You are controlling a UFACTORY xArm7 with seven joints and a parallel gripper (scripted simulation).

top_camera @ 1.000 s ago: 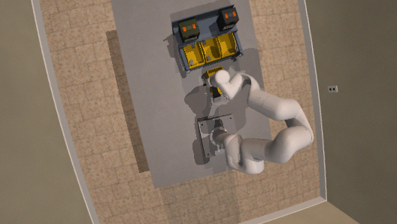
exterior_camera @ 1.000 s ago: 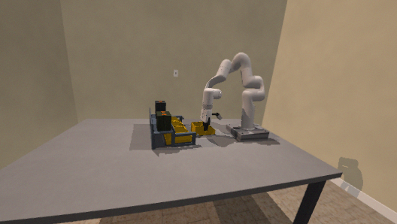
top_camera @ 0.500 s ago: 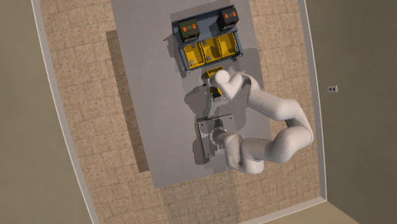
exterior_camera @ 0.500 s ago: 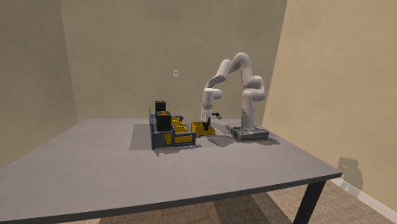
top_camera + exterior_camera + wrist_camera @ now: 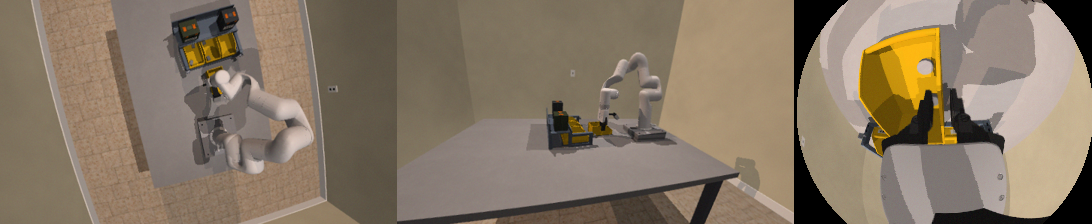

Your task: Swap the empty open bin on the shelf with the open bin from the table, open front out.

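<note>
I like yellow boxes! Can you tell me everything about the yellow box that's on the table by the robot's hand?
The yellow bin looks like plain plastic, open on top, and a round pale part lies inside. It stands upright on the grey table, between the shelf and the robot's base, apart from both. The gripper reaches down from above, with a black finger on each side of one wall, partly open. Whether they touch it, I can't tell, or what else is inside.

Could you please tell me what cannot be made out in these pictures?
Top: the arm hides most of the table bin, parts unseen.
Exterior: the shelf bins are too small to tell which is empty.
Wrist: the gripper covers the near end of the bin's floor; contact between fingers and wall unclear.
</note>
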